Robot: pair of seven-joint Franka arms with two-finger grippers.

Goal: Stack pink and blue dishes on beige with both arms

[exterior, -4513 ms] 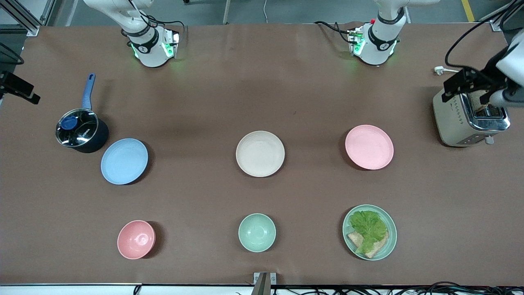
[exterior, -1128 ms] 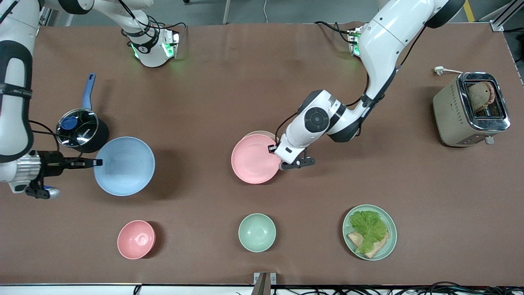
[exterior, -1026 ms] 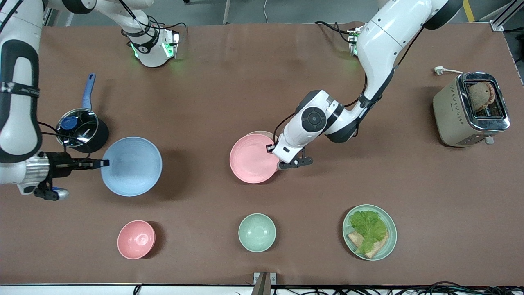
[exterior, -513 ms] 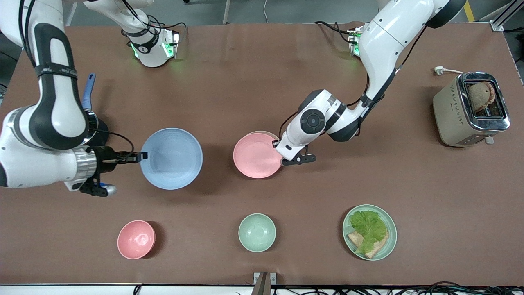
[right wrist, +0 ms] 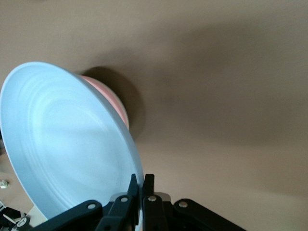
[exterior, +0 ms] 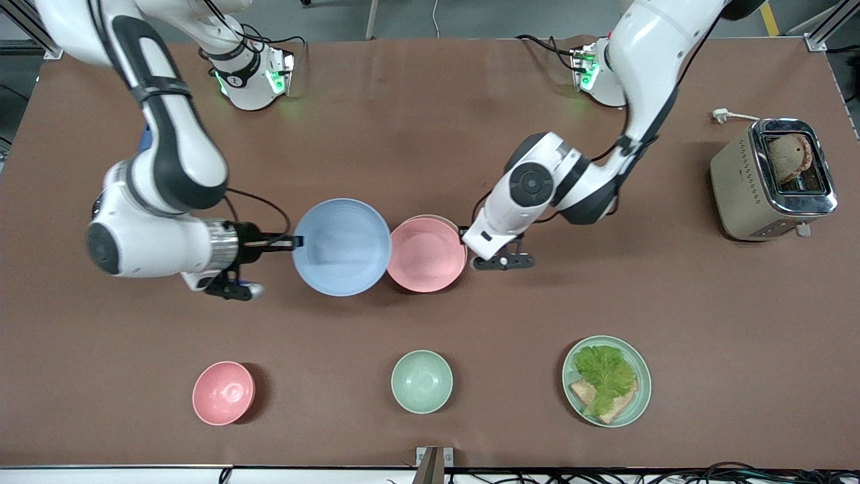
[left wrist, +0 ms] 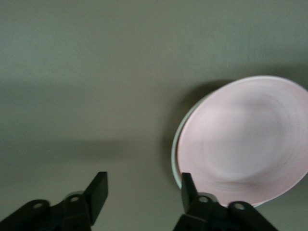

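The pink plate (exterior: pixel 427 254) lies on the beige plate (exterior: pixel 430 217) at the table's middle; only a sliver of beige rim shows. In the left wrist view the pink plate (left wrist: pixel 245 144) sits on a pale rim (left wrist: pixel 175 159). My left gripper (exterior: pixel 465 235) (left wrist: pixel 143 187) is open at the pink plate's edge toward the left arm's end, holding nothing. My right gripper (exterior: pixel 295 240) (right wrist: pixel 142 185) is shut on the blue plate's rim. The blue plate (exterior: pixel 341 247) (right wrist: pixel 72 144) hangs tilted above the table, with its free edge at the pink plate (right wrist: pixel 108 101).
A toaster (exterior: pixel 772 178) with bread stands at the left arm's end. Nearer the front camera are a pink bowl (exterior: pixel 223 392), a pale green bowl (exterior: pixel 421 381) and a green plate (exterior: pixel 645 376) with lettuce and bread. A pot's blue handle (exterior: pixel 144 141) shows past the right arm.
The right arm has carried the blue plate from its end of the table to beside the stack. The left gripper has let go of the pink plate and drawn back a little.
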